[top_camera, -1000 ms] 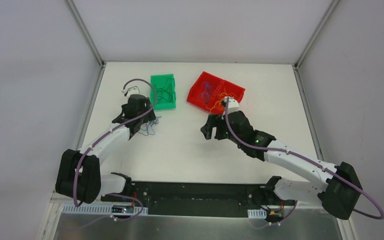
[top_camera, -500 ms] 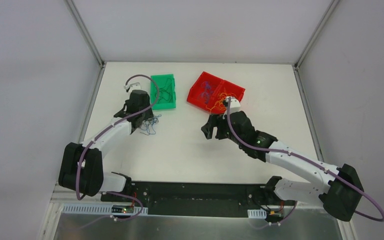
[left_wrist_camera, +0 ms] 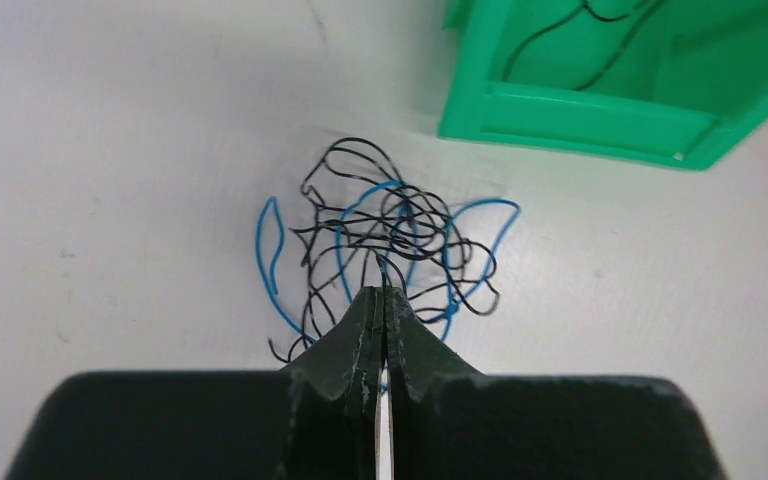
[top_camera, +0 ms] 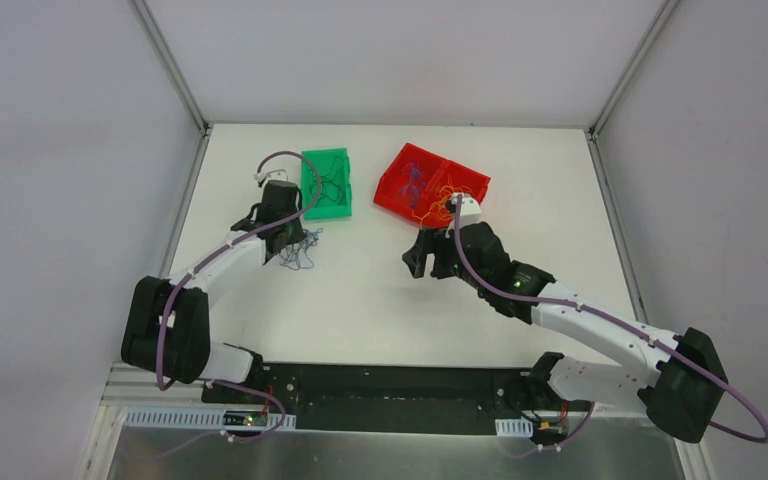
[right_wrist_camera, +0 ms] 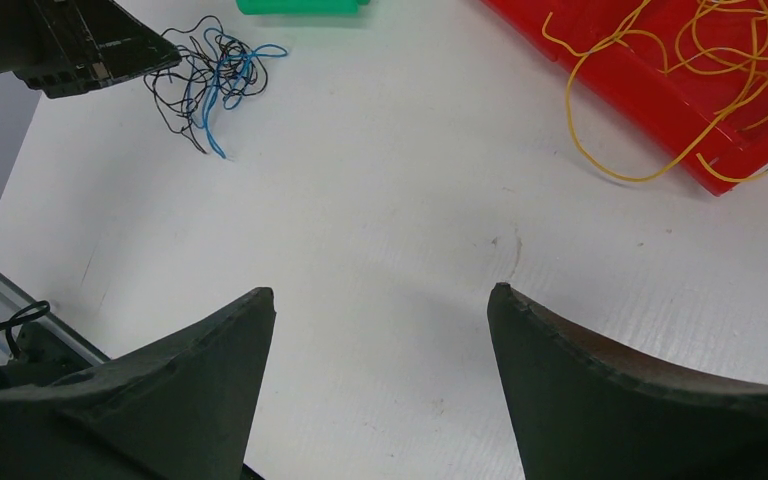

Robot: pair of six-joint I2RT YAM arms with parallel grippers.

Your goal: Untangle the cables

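A lab enclosure (white walls (top_camera: 390, 60), aluminium frame (top_camera: 173, 70)).

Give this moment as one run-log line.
left gripper: shut on black-blue tangle | right gripper: open | yellow cables: spilling from red bin

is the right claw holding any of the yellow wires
No, the right claw is wide open with only bare table in its gap, and the yellow wires lie apart from it at the red bin.
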